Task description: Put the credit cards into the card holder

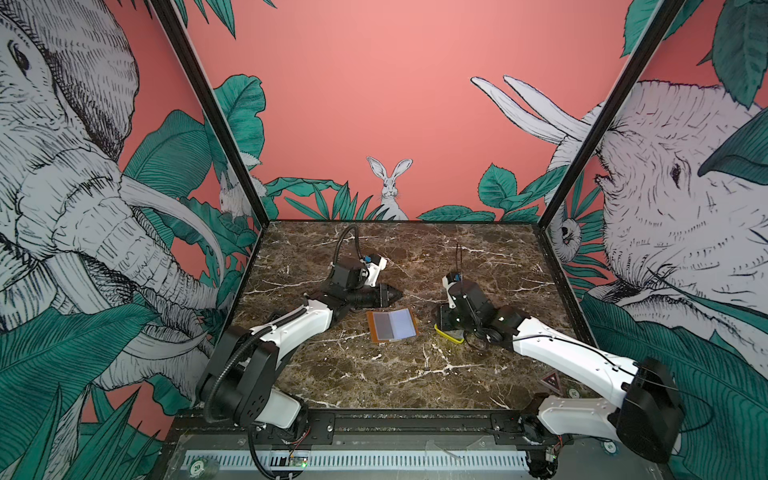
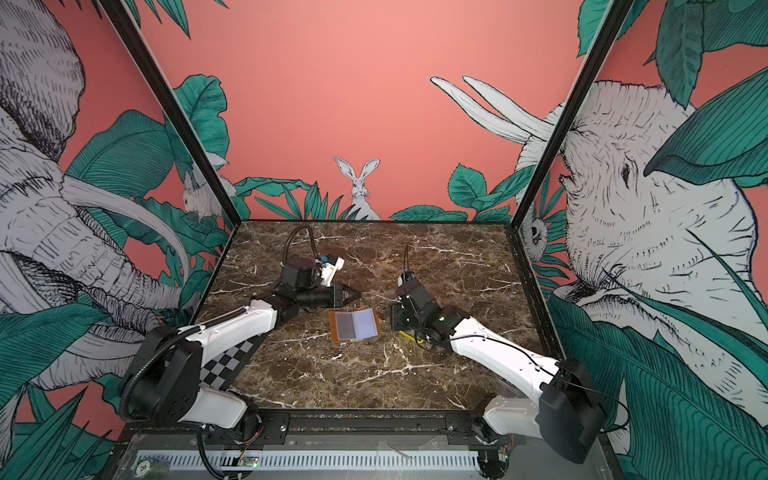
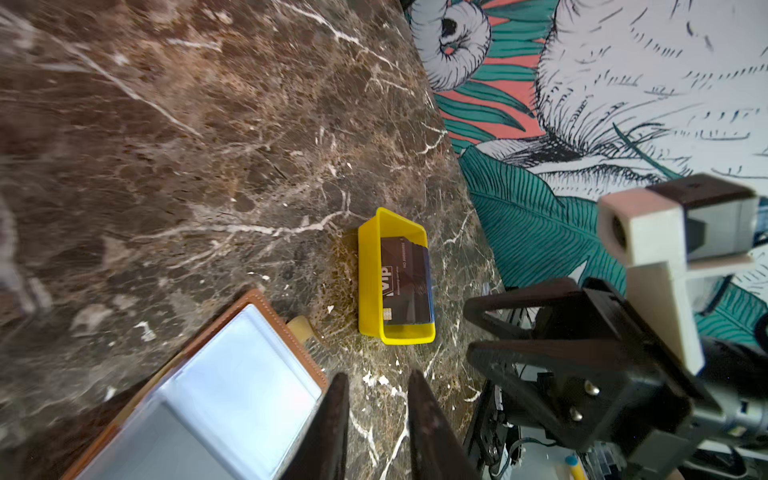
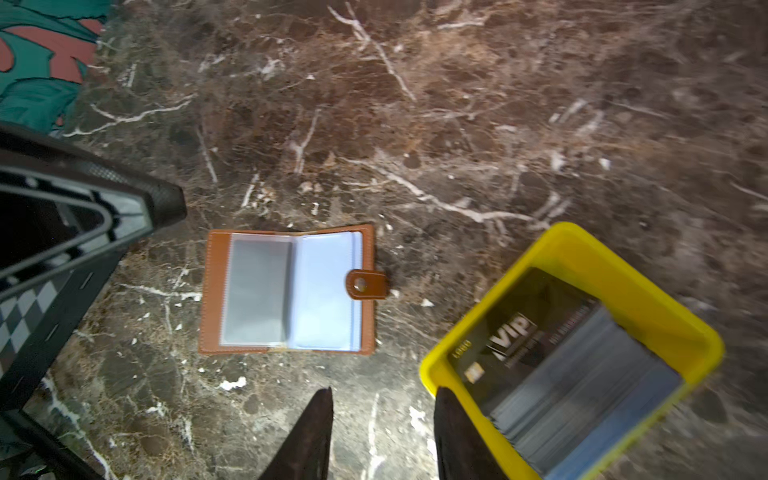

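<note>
The card holder (image 1: 392,330) (image 2: 355,325) lies open on the marble, tan leather outside, clear sleeves up (image 4: 286,291) (image 3: 232,395). The credit cards (image 4: 561,361) (image 3: 405,282), dark with white "VIP" lettering, are stacked inside a yellow tray (image 4: 573,237) to its right. My left gripper (image 1: 398,294) (image 3: 378,376) hovers just behind the holder, open, only marble between its fingers. My right gripper (image 4: 384,390) (image 1: 445,321) is open at the tray's near-left corner, one finger above the yellow rim. In both top views the right arm hides most of the cards.
The yellow tray (image 1: 451,336) (image 3: 368,270) sits right of the holder, under the right wrist. Printed walls close in the left, right and back of the marble table (image 1: 374,374). A checkerboard patch (image 2: 226,365) lies under the left arm.
</note>
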Robot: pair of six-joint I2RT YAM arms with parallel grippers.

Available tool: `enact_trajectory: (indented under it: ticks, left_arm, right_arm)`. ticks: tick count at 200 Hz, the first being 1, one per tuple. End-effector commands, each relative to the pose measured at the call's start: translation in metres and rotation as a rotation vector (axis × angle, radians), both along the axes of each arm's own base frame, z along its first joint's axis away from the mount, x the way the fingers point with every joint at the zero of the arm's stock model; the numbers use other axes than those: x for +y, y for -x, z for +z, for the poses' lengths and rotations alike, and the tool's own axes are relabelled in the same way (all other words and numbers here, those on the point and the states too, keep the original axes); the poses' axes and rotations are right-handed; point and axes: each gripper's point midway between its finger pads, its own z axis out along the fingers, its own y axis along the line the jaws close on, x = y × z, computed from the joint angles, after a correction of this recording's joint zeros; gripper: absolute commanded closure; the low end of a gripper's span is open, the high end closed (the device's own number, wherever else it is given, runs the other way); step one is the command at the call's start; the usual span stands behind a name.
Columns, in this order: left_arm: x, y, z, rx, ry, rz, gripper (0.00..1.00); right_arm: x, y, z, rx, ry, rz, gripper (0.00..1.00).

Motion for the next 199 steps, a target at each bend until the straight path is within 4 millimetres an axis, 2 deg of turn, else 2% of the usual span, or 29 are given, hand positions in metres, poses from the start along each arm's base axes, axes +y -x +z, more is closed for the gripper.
enact_trajectory:
  ticks: [1, 31, 75, 112, 160, 199]
  left_arm:
    - [-0.023, -0.005, 0.012, -0.040, 0.046, -0.040, 0.73]
    - [-0.032, -0.012, 0.004, -0.031, 0.063, -0.035, 0.73]
    - [-0.042, -0.015, 0.002, -0.015, 0.084, -0.037, 0.72]
    - [-0.045, -0.019, -0.001, -0.010, 0.095, -0.022, 0.72]
    - [-0.043, -0.018, -0.004, -0.002, 0.098, -0.012, 0.72]
    - [-0.046, -0.010, -0.004, 0.013, 0.067, -0.041, 0.72]
  right_arm:
    - [-0.051, 0.001, -0.014, 0.040, 0.110, -0.143, 0.60]
    - [-0.100, 0.005, -0.029, 0.098, 0.176, -0.281, 0.62]
    - [-0.134, 0.007, -0.056, 0.196, 0.216, -0.374, 0.64]
    - [-0.134, 0.000, -0.077, 0.251, 0.199, -0.354, 0.64]
    - [-0.129, -0.025, -0.095, 0.275, 0.186, -0.330, 0.66]
    - [-0.111, -0.051, -0.096, 0.262, 0.126, -0.275, 0.66]
